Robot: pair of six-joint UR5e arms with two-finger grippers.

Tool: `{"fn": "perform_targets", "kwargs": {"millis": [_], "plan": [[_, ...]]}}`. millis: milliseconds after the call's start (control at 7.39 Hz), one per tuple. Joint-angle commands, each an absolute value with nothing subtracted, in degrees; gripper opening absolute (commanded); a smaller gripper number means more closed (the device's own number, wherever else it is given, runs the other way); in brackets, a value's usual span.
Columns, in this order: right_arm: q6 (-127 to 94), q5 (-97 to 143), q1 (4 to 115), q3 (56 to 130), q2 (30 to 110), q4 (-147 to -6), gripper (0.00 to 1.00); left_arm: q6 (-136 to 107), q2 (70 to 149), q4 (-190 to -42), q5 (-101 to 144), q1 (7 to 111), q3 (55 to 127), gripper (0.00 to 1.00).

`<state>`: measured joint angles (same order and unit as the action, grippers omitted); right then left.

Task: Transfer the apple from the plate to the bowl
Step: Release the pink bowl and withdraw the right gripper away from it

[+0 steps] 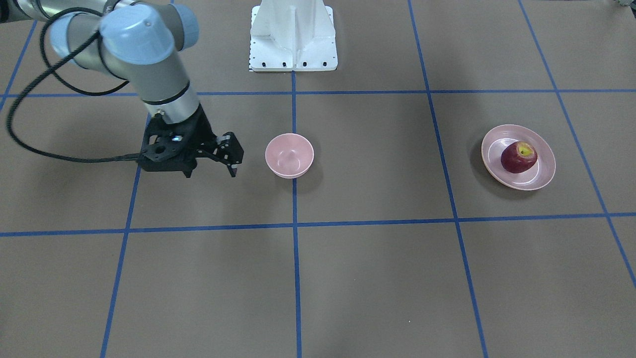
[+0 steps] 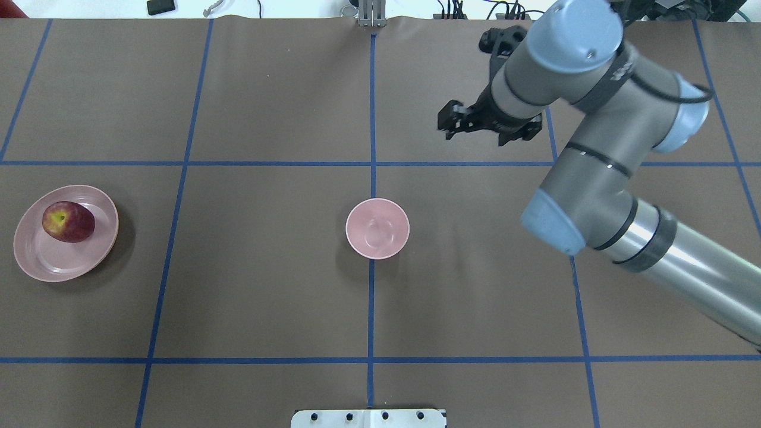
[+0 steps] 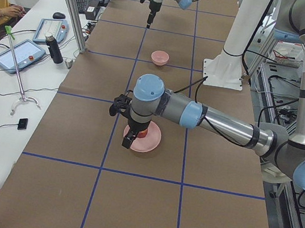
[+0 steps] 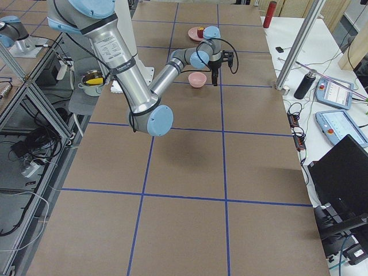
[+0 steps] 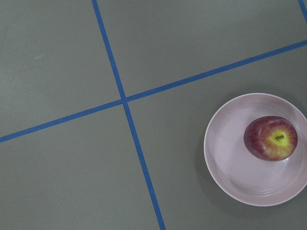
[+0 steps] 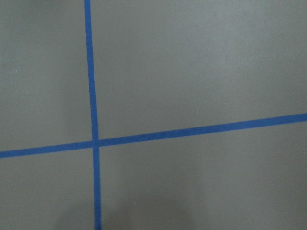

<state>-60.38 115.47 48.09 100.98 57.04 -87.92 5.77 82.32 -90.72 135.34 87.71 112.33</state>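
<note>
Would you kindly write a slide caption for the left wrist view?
Dark-red apple resting on a pale-pink plate beside crossing blue tape lines.

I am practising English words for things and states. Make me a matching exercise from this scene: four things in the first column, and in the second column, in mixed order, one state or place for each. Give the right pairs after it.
Column one
1. apple
2. plate
3. bowl
4. right gripper

Column two
a. open, holding nothing
b. empty, standing on a blue tape line
c. dark red with a yellow-green patch
d. wide, shallow, not empty

Right pairs: 1-c, 2-d, 3-b, 4-a
</note>
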Motion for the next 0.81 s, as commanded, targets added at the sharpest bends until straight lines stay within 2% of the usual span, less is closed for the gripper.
{"fn": "perform_targets", "kwargs": {"millis": [0, 677], "plan": [[-37.38, 123.98, 62.25, 100.64, 64.82, -89.21, 1.00, -0.23, 84.02, -91.05, 135.26, 83.69, 112.41, 0.98], [10.74, 130.94, 86.79, 100.46, 89.26, -89.12, 1.00, -22.30, 83.50, -102.12, 133.43, 73.24, 112.24, 0.98]]}}
